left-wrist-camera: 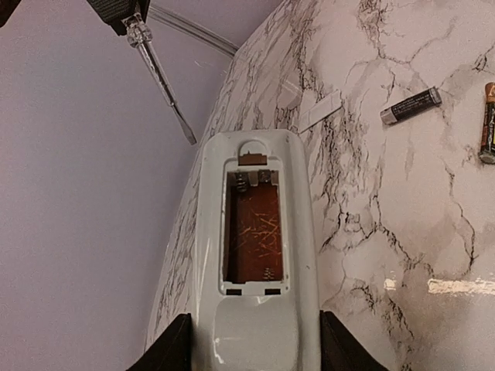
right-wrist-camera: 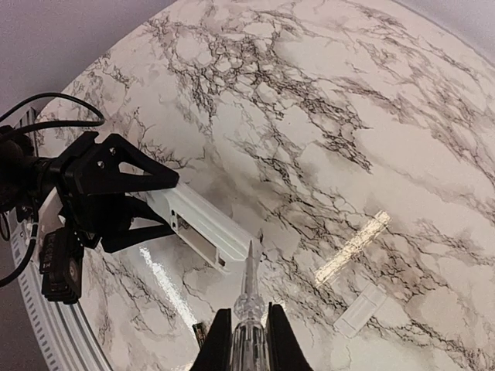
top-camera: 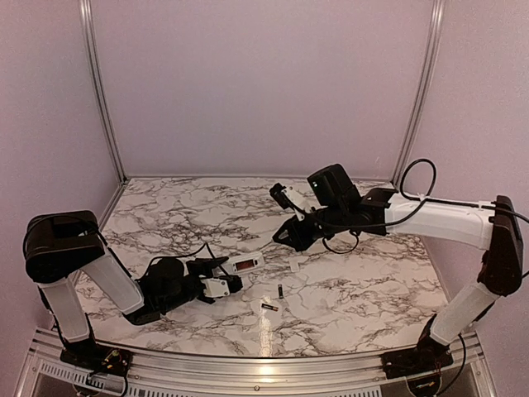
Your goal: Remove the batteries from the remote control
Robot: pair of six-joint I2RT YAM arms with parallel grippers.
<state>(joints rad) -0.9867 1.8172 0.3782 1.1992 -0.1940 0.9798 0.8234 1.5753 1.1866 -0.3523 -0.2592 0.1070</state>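
My left gripper [left-wrist-camera: 255, 344] is shut on the white remote control [left-wrist-camera: 255, 224], one finger on each long side. The remote's dark recess faces the left wrist camera and has nothing in it. Two batteries [left-wrist-camera: 410, 106] [left-wrist-camera: 488, 124] lie loose on the marble, also visible from above [top-camera: 281, 291] [top-camera: 269, 307]. My right gripper [right-wrist-camera: 247, 336] is shut on a clear-handled screwdriver [right-wrist-camera: 249, 297]. Its tip hangs just off the remote's far end [right-wrist-camera: 205, 228]. From above, the right gripper [top-camera: 285, 237] hovers to the right of the remote [top-camera: 246, 264].
A small white flat cover piece [right-wrist-camera: 360, 309] lies on the marble table [top-camera: 347, 281] right of the remote, and also shows from above [top-camera: 295, 265]. Purple walls with metal rails enclose the table. The left arm's cable [top-camera: 194, 252] loops behind its gripper.
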